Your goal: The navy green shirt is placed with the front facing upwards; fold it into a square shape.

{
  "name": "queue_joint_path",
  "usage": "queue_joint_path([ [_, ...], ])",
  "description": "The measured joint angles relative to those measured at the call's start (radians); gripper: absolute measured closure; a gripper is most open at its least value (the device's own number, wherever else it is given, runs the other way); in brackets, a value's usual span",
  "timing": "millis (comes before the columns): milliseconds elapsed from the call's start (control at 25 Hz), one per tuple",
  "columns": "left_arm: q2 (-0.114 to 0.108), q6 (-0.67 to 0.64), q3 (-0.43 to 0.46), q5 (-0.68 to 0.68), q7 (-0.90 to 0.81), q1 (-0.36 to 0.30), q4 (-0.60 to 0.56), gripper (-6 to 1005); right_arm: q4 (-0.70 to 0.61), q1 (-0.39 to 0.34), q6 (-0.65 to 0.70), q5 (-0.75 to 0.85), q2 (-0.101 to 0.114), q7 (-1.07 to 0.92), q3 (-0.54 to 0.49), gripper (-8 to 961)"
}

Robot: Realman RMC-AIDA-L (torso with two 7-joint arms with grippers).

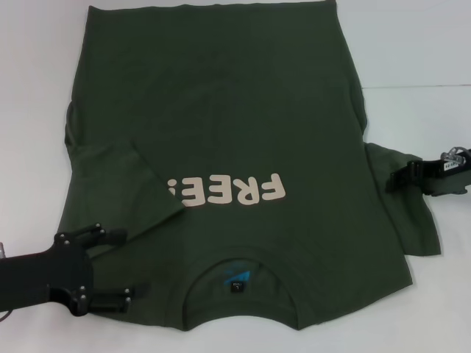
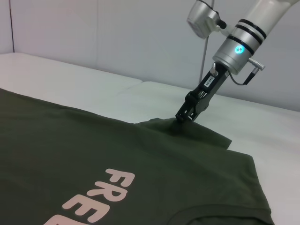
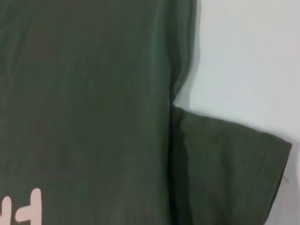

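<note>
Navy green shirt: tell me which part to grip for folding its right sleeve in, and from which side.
Grip the right sleeve of the navy green shirt at its outer hem, coming from the table side on the robot's right. It lies flat and sticks out past the body, so that edge is free. The right gripper is already there.

White table, pale wall.
</note>
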State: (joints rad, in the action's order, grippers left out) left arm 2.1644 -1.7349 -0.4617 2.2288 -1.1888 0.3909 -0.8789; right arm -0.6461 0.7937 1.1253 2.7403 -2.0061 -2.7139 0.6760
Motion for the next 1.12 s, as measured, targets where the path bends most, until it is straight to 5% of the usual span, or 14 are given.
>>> queue_joint_path([
  [120,0.0,0.0,0.0,0.0,-0.007,0.002,0.0,45,0.0,0.003,0.005,0.002,0.001,-0.002,0.022,238],
  [200,0.0,0.0,0.0,0.0,-0.01,0.003,0.0,45,0.0,0.003,0.005,0.003,0.001,-0.005,0.032,470],
  [640,0.0,0.001,0.0,-0.001,-0.011,0.003,0.0,46,-0.001,0.005,0.011,0.004,0.009,-0.002,0.033,903],
  [1120,0.0,0.002,0.002,-0.002,-0.011,0.005,0.0,47,-0.012,0.004,0.056,0.004,0.03,0.001,0.036,916],
])
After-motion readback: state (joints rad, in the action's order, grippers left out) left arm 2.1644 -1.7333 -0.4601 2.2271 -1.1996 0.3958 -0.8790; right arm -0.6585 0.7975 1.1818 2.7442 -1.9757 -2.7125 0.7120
